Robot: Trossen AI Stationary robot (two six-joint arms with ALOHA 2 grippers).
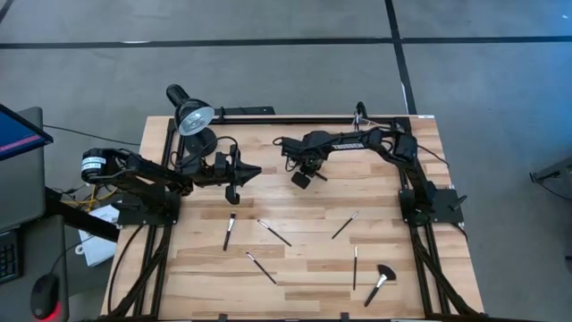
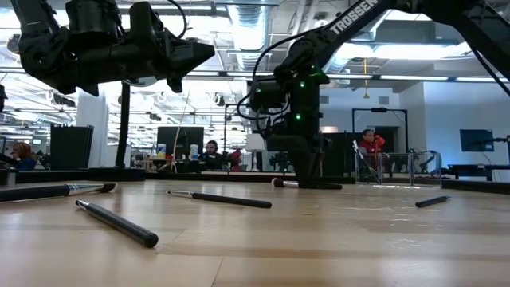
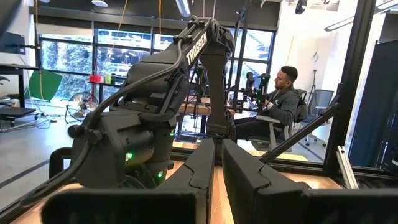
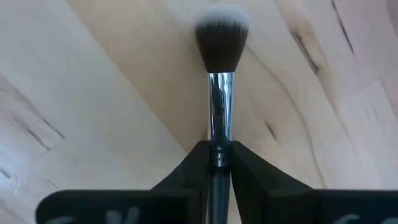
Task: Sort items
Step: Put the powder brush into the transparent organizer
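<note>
Squarely between right jaws: brush

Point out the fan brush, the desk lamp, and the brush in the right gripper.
fan brush [image 1: 385, 272], high view, black fan head
desk lamp [image 1: 192, 117], high view, lamp face
gripped brush [image 4: 219, 102], right wrist view, silver ferrule

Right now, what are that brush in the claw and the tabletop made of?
The brush in the right gripper has a shiny silver collar, likely polished metal, and soft dark, white-tipped bristles, possibly synthetic. The table looks like pale wood planks, with visible grain and seams.
</note>
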